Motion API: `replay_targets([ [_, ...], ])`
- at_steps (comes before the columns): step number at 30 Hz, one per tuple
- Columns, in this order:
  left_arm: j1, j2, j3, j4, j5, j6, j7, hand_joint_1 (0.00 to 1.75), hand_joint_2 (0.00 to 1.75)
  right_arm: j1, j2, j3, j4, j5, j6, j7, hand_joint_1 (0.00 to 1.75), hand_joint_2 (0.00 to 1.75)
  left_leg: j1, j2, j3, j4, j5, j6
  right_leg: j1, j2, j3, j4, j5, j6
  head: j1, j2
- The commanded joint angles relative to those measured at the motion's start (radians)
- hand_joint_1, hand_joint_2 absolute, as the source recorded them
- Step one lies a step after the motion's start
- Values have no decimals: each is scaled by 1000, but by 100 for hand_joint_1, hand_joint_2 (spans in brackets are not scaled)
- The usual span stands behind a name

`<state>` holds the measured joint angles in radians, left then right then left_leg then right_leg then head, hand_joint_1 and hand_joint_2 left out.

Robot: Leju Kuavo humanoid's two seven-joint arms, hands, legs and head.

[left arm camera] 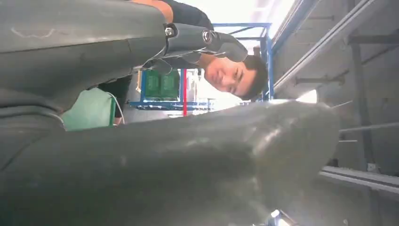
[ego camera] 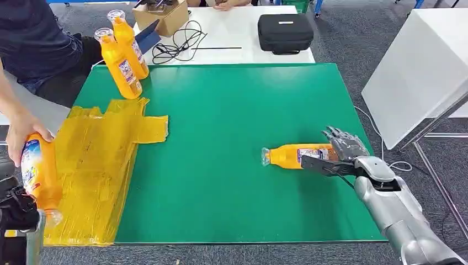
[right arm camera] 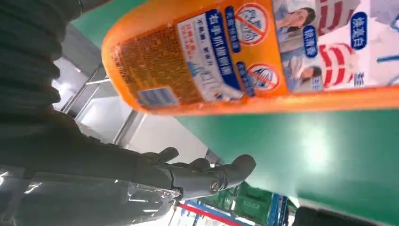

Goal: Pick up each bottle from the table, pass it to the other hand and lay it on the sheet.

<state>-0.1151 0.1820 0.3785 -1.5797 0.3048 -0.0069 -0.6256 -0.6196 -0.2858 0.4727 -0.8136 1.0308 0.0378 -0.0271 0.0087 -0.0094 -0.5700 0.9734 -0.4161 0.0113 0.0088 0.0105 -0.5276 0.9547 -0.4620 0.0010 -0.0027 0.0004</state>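
An orange bottle (ego camera: 295, 155) lies on its side on the green table (ego camera: 232, 110), cap pointing left. My right hand (ego camera: 343, 152) is at its base, thumb in front and fingers behind. In the right wrist view the labelled bottle (right arm camera: 244, 56) is close, but the dark fingers (right arm camera: 202, 174) stand apart from it. A crumpled yellow sheet (ego camera: 94, 160) covers the table's left side. At its left edge a person's hand (ego camera: 19, 130) holds another orange bottle (ego camera: 37, 174) cap down. My left hand (ego camera: 15, 212) is raised beside it; its thumb (left arm camera: 188, 165) and fingers (left arm camera: 202, 37) enclose nothing.
Two more orange bottles (ego camera: 118, 66) (ego camera: 129, 43) stand upright at the table's far left corner. Behind are a white table with a black case (ego camera: 285, 33), a cardboard box (ego camera: 163, 16) and cables. A white panel (ego camera: 419, 72) stands to the right.
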Motion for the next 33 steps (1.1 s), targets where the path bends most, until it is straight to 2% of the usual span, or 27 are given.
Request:
replay_targets([
  [1, -82, 0, -3, 94, 13, 5, -2, 0, 0, -134, 47, 189, 340, 55, 105, 48, 0, 175, 0, 1, 3, -1, 0, 0, 0, -1, 3, -1, 0, 1, 0, 0],
  [5, -82, 7, 1, 102, 30, 18, -8, 0, 0, -124, 24, 214, 382, 68, 113, 73, 0, 175, 0, -4, 4, -1, -1, 0, 0, -4, 5, -2, -1, 2, 0, 0],
  [16, -69, 10, 7, 99, 42, 19, -9, 0, 0, -140, 20, 221, 392, 62, 152, 68, 2, 175, 1, -3, 7, -1, 0, 1, 1, -5, 9, -4, 0, 3, 0, 0],
  [17, -64, 12, 7, 99, 45, 20, -9, 0, 0, -145, 16, 232, 395, 64, 169, 66, 28, 175, 0, -3, 5, -1, 0, 0, 0, -4, 7, -3, 0, 2, 0, 0],
  [18, -61, 12, 8, 98, 48, 19, -10, 0, 0, -147, 12, 231, 398, 57, 180, 59, 169, 175, 0, -2, 5, 0, 0, 0, 0, -3, 6, -1, 0, 1, 0, 0],
  [19, -61, 10, 6, 99, 49, 19, -10, 0, 0, -146, 6, 234, 397, 50, 191, 54, 175, 175, 0, -3, 7, -1, -1, 0, 0, -4, 9, -3, -1, 3, 0, 0],
  [25, -58, 7, 5, 98, 53, 24, -13, 0, 0, -143, -25, 241, 380, 35, 190, 34, 175, 175, 0, -5, 9, -1, 0, 0, 0, -7, 11, -3, -1, 2, 0, 0],
  [33, 56, -4, 84, -7, 81, 24, -11, 0, 0, -169, 19, 215, 306, -40, 162, 9, 175, 175, -1, 2, 8, 0, -1, 0, -1, 1, 9, -1, 0, 1, 0, 0],
])
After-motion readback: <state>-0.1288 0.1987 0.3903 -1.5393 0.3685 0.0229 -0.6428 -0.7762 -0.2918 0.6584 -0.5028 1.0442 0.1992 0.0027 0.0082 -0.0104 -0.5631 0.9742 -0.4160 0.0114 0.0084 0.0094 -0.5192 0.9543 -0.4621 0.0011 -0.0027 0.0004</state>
